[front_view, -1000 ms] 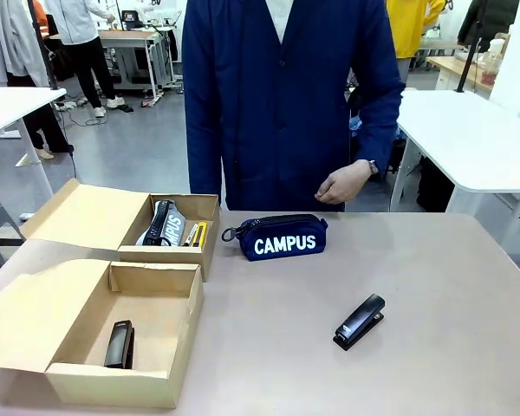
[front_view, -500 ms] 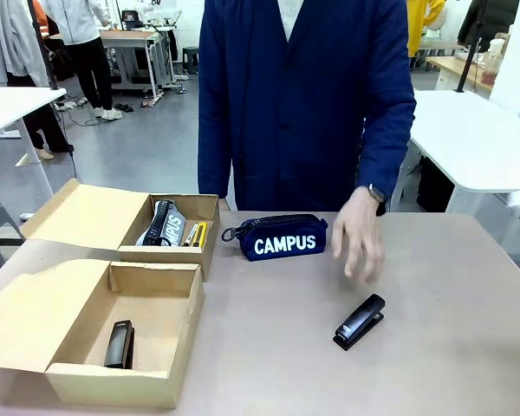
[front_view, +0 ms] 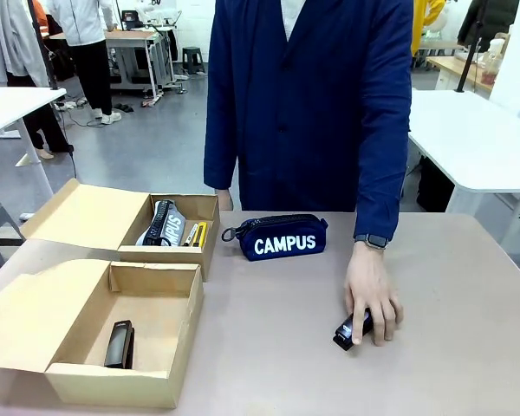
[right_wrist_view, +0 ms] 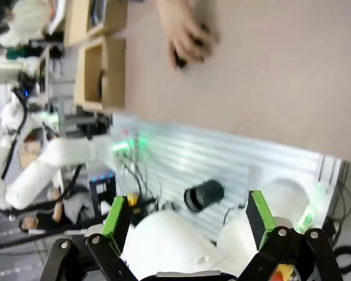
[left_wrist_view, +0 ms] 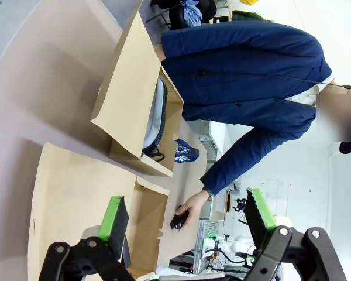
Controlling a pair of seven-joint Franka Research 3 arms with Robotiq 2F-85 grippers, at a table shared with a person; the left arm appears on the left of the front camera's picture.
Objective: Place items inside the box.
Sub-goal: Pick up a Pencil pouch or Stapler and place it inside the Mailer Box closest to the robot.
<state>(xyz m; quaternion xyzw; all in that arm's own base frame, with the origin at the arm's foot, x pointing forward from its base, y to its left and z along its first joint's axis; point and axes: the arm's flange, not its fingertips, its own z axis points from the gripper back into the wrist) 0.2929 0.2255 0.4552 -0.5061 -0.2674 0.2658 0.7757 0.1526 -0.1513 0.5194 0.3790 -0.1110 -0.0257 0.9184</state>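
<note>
Resting palm down, a person's hand (front_view: pixel 373 299) covers the black stapler (front_view: pixel 350 332) on the tan table (front_view: pixel 269 347), right of centre.
Front view: a navy zip pouch lettered "CAMPUS" (front_view: pixel 277 237) lies at the far middle. The far open cardboard box (front_view: pixel 210 247) holds a grey zip pouch (front_view: pixel 163 224) and a yellow-black utility knife (front_view: pixel 198 234), and the near open cardboard box (front_view: pixel 187 334) holds a second black stapler (front_view: pixel 120 344). Left wrist view: the left gripper (left_wrist_view: pixel 186 213) hangs over the boxes, jaws spread, empty. Right wrist view: the right gripper (right_wrist_view: pixel 187 213), likewise spread and empty, sits off the table's near edge, facing the robot's base.
</note>
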